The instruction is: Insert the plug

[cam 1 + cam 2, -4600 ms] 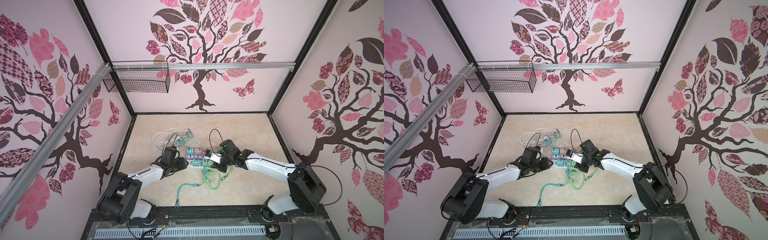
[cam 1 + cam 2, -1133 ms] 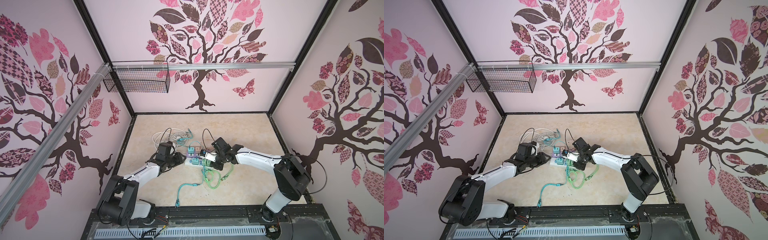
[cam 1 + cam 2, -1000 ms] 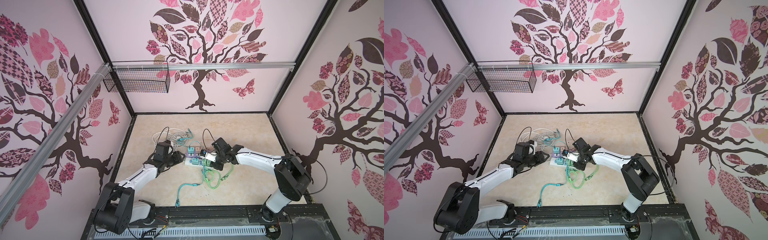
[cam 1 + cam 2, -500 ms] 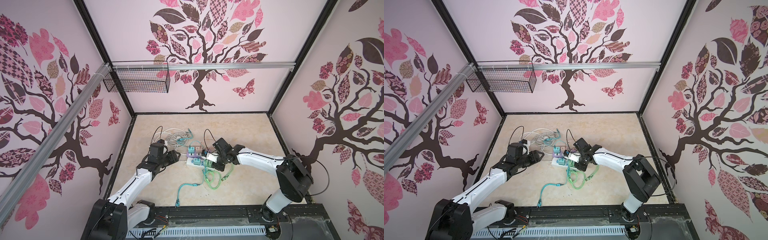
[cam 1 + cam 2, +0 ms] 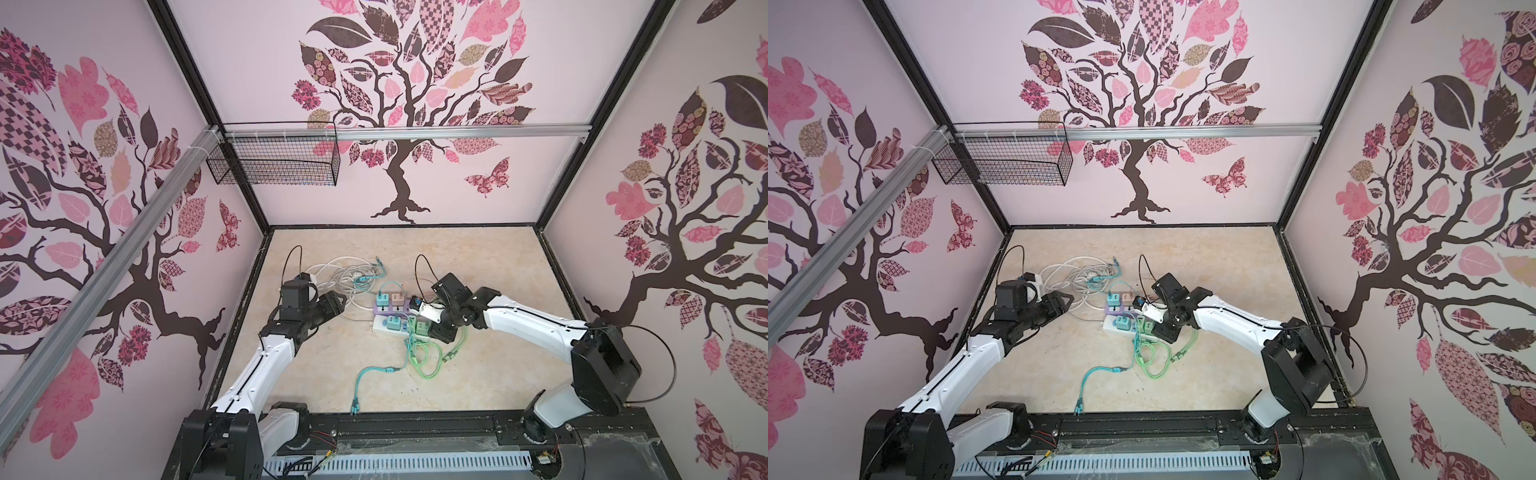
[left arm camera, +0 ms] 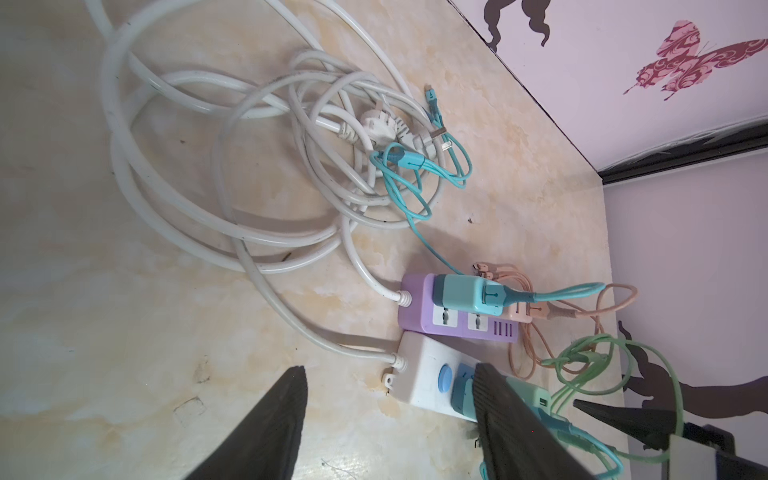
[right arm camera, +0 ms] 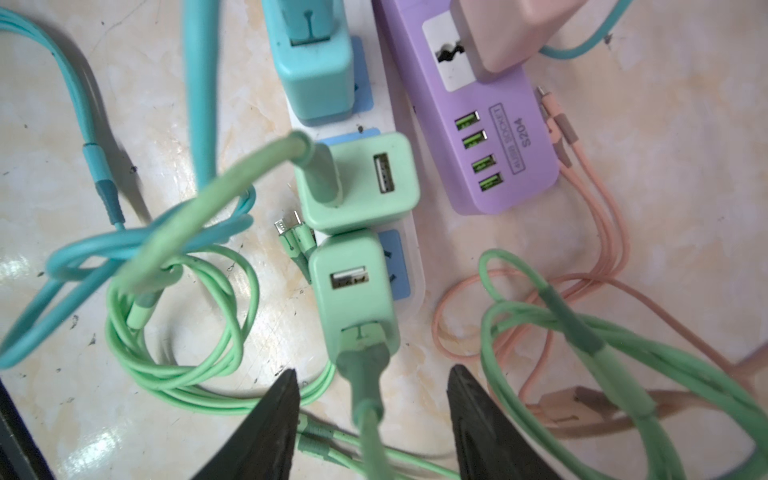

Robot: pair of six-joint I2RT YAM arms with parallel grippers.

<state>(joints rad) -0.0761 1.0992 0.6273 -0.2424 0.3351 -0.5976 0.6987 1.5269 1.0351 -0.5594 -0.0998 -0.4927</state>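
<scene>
A mint green plug [image 7: 353,282] sits in the end socket of the white power strip [image 7: 384,116], its cable running back between the fingers of my right gripper [image 7: 372,370]. That gripper is open and touches neither plug nor cable. In both top views it hangs just over the strip's right end [image 5: 424,334] [image 5: 1152,330]. A second green plug [image 7: 361,183] and a teal plug [image 7: 311,70] fill the other sockets. My left gripper [image 6: 388,374] is open and empty, standing off to the left of the strip [image 5: 341,298].
A purple strip [image 7: 478,145] with a teal plug [image 6: 465,297] and a pink plug [image 7: 507,33] lies against the white one. White cable coils [image 5: 345,276] lie behind my left gripper. Green and teal cable loops [image 5: 419,361] trail toward the front edge.
My left arm has drawn back to the left, away from the strips, with its jaws widening. My right gripper has opened and let go of the green plug, which stays in its socket.
</scene>
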